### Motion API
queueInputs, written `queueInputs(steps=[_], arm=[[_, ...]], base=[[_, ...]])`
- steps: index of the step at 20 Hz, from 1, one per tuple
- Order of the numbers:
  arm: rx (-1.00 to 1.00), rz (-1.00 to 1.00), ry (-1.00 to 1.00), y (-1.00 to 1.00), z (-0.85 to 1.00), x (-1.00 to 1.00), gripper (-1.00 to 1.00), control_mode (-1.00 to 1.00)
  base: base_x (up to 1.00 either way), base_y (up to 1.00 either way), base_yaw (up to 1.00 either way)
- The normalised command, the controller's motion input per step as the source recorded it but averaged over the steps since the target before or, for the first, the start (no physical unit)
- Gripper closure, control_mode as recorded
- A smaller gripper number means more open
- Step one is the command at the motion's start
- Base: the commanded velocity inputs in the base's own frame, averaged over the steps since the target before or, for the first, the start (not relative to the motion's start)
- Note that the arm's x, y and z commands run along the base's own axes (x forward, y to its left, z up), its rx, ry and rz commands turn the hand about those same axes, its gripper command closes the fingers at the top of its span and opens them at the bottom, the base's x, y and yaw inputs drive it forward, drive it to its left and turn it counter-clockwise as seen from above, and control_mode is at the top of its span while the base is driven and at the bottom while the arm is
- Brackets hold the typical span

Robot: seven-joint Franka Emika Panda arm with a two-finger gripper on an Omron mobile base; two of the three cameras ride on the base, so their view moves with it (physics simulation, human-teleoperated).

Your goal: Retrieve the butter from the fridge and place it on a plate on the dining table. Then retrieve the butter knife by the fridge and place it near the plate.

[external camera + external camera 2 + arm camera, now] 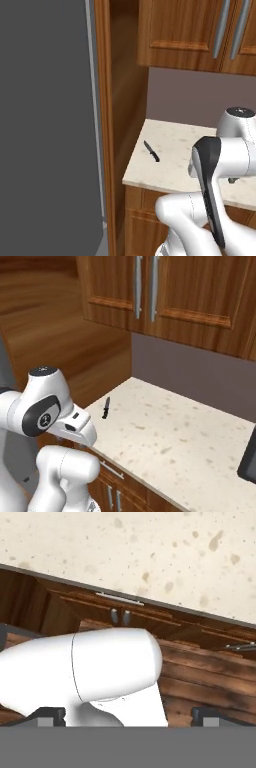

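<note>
The slim dark butter knife (151, 151) lies flat near the left edge of the speckled beige stone table (180, 160), close to the wooden side panel (127, 100), bare stone open to its right. The grey fridge (45, 125) stands left. The fingers (128, 717) are spread wide, empty

No text, label, brand, number or sign can be read anywhere in these pictures. The grey fridge door (45, 125), the wooden cupboard doors (185, 291) and the speckled worktop (190, 441) are all shown as plain surfaces without lettering. The small round mark on the arm's dark joint cap (44, 419) is too small to be made out.
</note>
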Motion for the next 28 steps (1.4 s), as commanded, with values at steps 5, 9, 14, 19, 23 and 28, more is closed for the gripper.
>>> queueInputs(steps=[5,9,14,19,23,28], arm=[[-0.01,0.18,-0.13,0.01,0.0,0.92,-1.0,-1.0],[-0.02,0.11,-0.05,0.04,0.0,0.89,-1.0,-1.0],[0.0,0.03,0.0,0.09,-0.07,0.52,-1.0,-1.0],[0.0,0.0,0.0,0.26,-0.31,0.55,-1.0,-1.0],[0.0,0.03,0.0,0.16,-0.42,0.75,-1.0,-1.0],[0.0,0.05,0.0,0.01,-0.38,0.74,-1.0,-1.0]], base=[[0.0,0.0,0.0],[0.0,0.0,0.0],[0.0,0.0,0.0],[0.0,0.0,0.0],[0.0,0.0,0.0],[0.0,0.0,0.0]])
